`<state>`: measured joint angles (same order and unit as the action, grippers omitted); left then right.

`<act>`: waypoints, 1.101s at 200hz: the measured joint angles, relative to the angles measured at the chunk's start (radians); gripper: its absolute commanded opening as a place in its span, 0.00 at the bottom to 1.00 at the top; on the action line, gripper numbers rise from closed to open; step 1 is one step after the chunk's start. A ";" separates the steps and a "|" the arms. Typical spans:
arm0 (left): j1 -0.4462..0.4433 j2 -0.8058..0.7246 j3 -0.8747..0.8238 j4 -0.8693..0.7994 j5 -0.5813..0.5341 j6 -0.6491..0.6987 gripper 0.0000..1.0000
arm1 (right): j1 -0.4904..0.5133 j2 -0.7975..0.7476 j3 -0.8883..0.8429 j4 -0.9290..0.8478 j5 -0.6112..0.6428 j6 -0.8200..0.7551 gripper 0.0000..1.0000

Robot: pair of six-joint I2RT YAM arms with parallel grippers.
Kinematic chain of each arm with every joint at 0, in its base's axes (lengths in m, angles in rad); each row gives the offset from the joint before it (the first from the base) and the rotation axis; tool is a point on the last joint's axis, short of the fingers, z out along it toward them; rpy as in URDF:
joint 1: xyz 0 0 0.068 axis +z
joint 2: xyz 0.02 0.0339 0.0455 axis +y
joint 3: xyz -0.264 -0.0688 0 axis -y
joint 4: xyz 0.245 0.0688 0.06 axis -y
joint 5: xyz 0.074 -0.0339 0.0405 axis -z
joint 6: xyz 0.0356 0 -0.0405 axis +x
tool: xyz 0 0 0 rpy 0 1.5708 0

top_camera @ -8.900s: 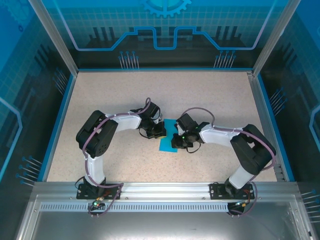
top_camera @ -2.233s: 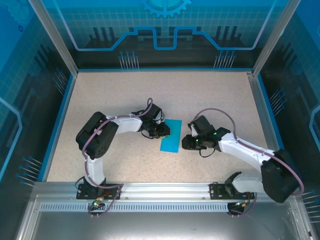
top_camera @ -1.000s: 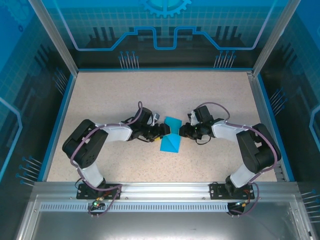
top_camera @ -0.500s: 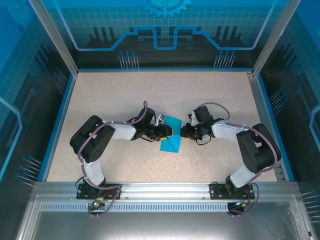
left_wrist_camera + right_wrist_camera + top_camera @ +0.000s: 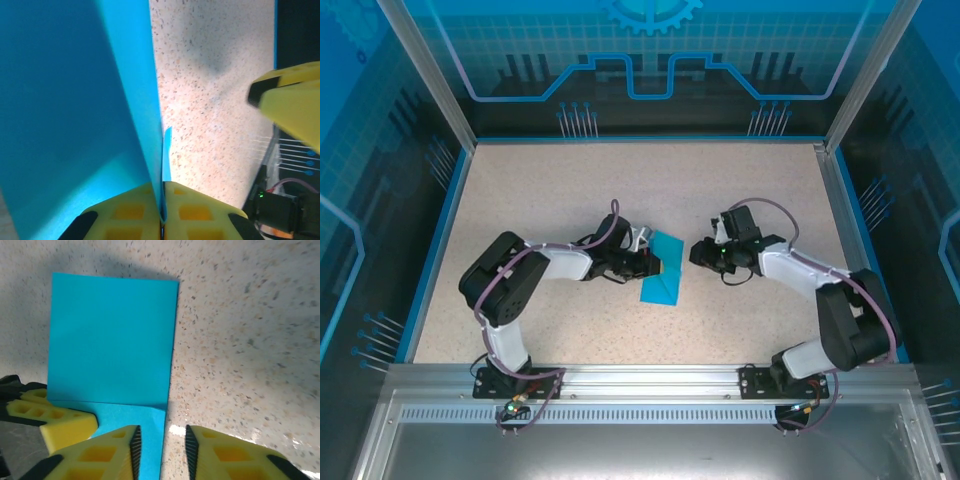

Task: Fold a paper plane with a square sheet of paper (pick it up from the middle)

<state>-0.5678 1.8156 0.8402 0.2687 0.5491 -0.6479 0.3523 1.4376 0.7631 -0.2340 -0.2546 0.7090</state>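
Square sheet of paper (image 5: 662, 272), turquoise and partly folded, is pictured near the middle of the speckled table (image 5: 550, 190), between the two arms. Its near portion is seen lying flat, while the far portion is raised at an angle along a crease. One edge is clamped by the left gripper (image 5: 650, 263), whose yellow pads (image 5: 135, 210) are pressed together on the paper in the left wrist view, with the sheet (image 5: 75, 100) standing up beside them. The right gripper (image 5: 698, 254) is held just beside the sheet's opposite edge, apart from it, with its jaws parted by a narrow gap and nothing gripped between them; in the right wrist view the sheet (image 5: 112, 340) is spread ahead of and below its fingertips (image 5: 162, 440). With only one edge held, the fold is judged to be at risk: the thin paper could be dragged across the smooth table or swung askew, so that the crease would be set off-line. A pull against the pinch could also leave the edge crumpled or torn.
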 measured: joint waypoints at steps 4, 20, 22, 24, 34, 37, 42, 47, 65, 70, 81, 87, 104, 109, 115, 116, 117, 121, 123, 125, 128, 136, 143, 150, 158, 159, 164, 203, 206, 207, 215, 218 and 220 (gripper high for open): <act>0.000 -0.010 0.001 -0.015 -0.007 0.006 0.09 | 0.000 -0.013 0.000 -0.007 0.010 -0.006 0.43; 0.000 -0.068 0.025 -0.116 -0.049 0.056 0.09 | -0.002 -0.074 0.000 -0.041 0.045 0.002 0.52; 0.000 -0.077 0.032 -0.135 -0.060 0.062 0.09 | -0.002 -0.084 0.000 -0.045 0.051 0.004 0.52; 0.000 -0.085 0.039 -0.153 -0.065 0.069 0.09 | -0.002 -0.089 0.000 -0.048 0.055 0.000 0.53; -0.001 -0.128 0.078 -0.238 -0.113 0.108 0.09 | -0.003 -0.130 0.000 -0.068 0.081 0.006 0.55; -0.003 -0.140 0.092 -0.264 -0.130 0.116 0.09 | -0.004 -0.140 0.000 -0.073 0.089 0.003 0.56; -0.004 -0.161 0.117 -0.309 -0.161 0.136 0.09 | -0.005 -0.159 0.000 -0.083 0.102 0.005 0.57; -0.006 -0.179 0.143 -0.354 -0.189 0.160 0.09 | -0.007 -0.177 0.000 -0.092 0.115 0.006 0.58; -0.023 -0.237 0.257 -0.528 -0.339 0.241 0.09 | -0.013 -0.226 0.000 -0.124 0.155 0.006 0.65; -0.029 -0.248 0.290 -0.573 -0.389 0.266 0.09 | -0.016 -0.236 0.000 -0.130 0.165 0.010 0.68; -0.042 -0.266 0.359 -0.665 -0.492 0.316 0.09 | -0.021 -0.258 -0.002 -0.142 0.184 0.016 0.74; -0.048 -0.271 0.396 -0.712 -0.556 0.341 0.09 | -0.024 -0.269 -0.005 -0.146 0.195 0.016 0.77; -0.055 -0.272 0.461 -0.804 -0.699 0.391 0.09 | -0.032 -0.298 -0.012 -0.163 0.216 0.011 0.85; -0.056 -0.270 0.473 -0.828 -0.743 0.402 0.09 | -0.033 -0.304 -0.014 -0.167 0.224 0.015 0.87; -0.056 -0.266 0.483 -0.853 -0.786 0.414 0.09 | -0.036 -0.311 -0.017 -0.171 0.232 0.017 0.90; -0.056 -0.265 0.485 -0.859 -0.796 0.416 0.09 | -0.037 -0.313 -0.018 -0.171 0.233 0.014 0.91; -0.056 -0.265 0.486 -0.862 -0.801 0.416 0.09 | -0.038 -0.314 -0.018 -0.172 0.233 0.012 0.91; -0.056 -0.259 0.492 -0.875 -0.827 0.422 0.09 | -0.040 -0.318 -0.020 -0.175 0.238 0.018 0.93; -0.057 -0.256 0.496 -0.884 -0.842 0.423 0.09 | -0.040 -0.320 -0.022 -0.175 0.241 0.013 0.94; -0.057 -0.252 0.500 -0.892 -0.856 0.426 0.09 | -0.041 -0.323 -0.024 -0.175 0.244 0.013 0.95; -0.058 -0.244 0.504 -0.901 -0.876 0.431 0.09 | -0.043 -0.327 -0.027 -0.177 0.248 0.017 0.96; -0.063 -0.220 0.519 -0.924 -0.932 0.440 0.09 | -0.048 -0.336 -0.035 -0.179 0.253 0.015 0.98; -0.071 -0.189 0.535 -0.945 -0.983 0.446 0.09 | -0.052 -0.347 -0.045 -0.179 0.258 0.016 0.98; -0.079 -0.154 0.552 -0.964 -1.029 0.448 0.09 | -0.055 -0.358 -0.055 -0.182 0.263 0.016 0.99; -0.091 -0.104 0.576 -0.986 -1.085 0.449 0.09 | -0.059 -0.372 -0.066 -0.186 0.267 0.016 0.99; -0.092 -0.100 0.578 -0.988 -1.089 0.449 0.09 | -0.060 -0.375 -0.069 -0.187 0.267 0.016 0.99; -0.098 -0.068 0.592 -1.001 -1.121 0.449 0.09 | -0.061 -0.383 -0.075 -0.189 0.271 0.016 0.99; -0.151 0.156 0.670 -1.074 -1.269 0.438 0.09 | -0.080 -0.426 -0.095 -0.206 0.279 0.017 0.99; -0.155 0.168 0.674 -1.077 -1.272 0.437 0.09 | -0.081 -0.428 -0.095 -0.208 0.279 0.017 0.99; -0.157 0.171 0.675 -1.077 -1.273 0.437 0.09 | -0.082 -0.429 -0.095 -0.208 0.279 0.017 0.99; -0.172 0.203 0.687 -1.084 -1.283 0.432 0.09 | -0.085 -0.433 -0.096 -0.212 0.280 0.017 0.99; -0.177 0.213 0.692 -1.088 -1.286 0.429 0.09 | -0.085 -0.433 -0.096 -0.212 0.281 0.017 0.99; -0.182 0.221 0.696 -1.089 -1.287 0.426 0.09 | -0.086 -0.434 -0.096 -0.214 0.282 0.017 0.99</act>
<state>-0.7494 2.0369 1.5364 -0.8204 -0.7376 -0.2218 0.2661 1.0039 0.6674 -0.4477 0.0273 0.7258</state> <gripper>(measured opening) 0.088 0.994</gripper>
